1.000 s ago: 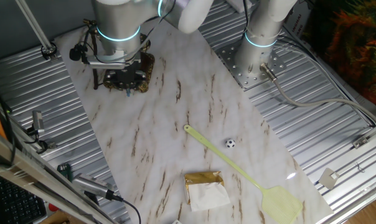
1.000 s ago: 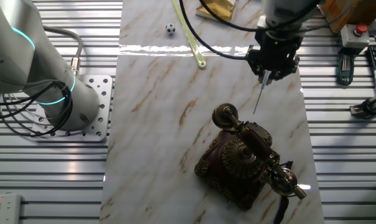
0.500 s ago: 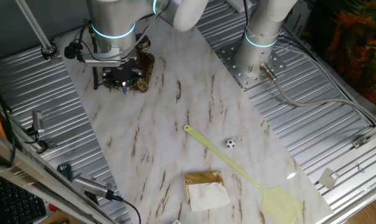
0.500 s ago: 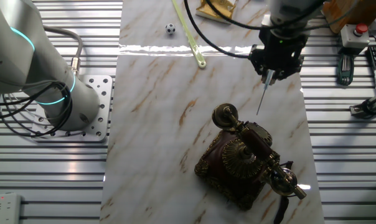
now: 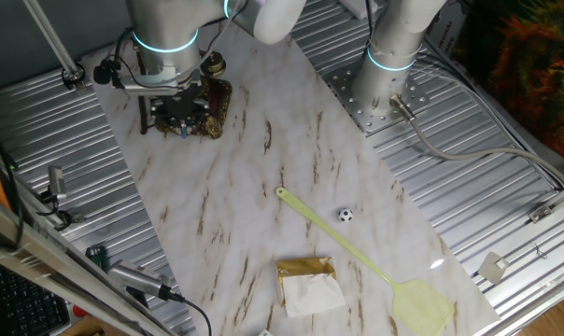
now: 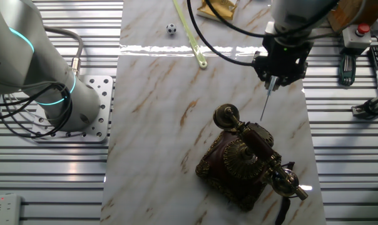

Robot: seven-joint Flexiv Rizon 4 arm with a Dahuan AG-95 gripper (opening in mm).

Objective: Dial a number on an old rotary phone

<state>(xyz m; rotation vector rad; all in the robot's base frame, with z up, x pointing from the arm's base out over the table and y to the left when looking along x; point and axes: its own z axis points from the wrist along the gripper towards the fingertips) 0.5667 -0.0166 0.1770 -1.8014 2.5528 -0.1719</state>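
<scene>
The old rotary phone [image 6: 244, 164] stands on the marble board, dark bronze-brown with a round brass dial [image 6: 238, 160] and a handset across its cradle. My gripper [image 6: 275, 80] hangs above the board just beyond the phone's handset end, shut on a thin stylus [image 6: 265, 104] that points down with its tip near the phone's upper right side, not touching the dial. In one fixed view my gripper [image 5: 182, 127] covers most of the phone [image 5: 218, 105] at the board's far left.
A yellow-green fly swatter [image 5: 357, 256], a tiny soccer ball [image 5: 345, 215] and a gold packet with white tissue [image 5: 308, 283] lie at the board's other end. A second arm's base [image 5: 391, 65] stands on a bolted plate beside the board. Tools [image 6: 345, 66] lie on the ribbed table.
My gripper with the stylus has drifted a little sideways along the phone's handset end, away from the other arm. The phone has not moved.
</scene>
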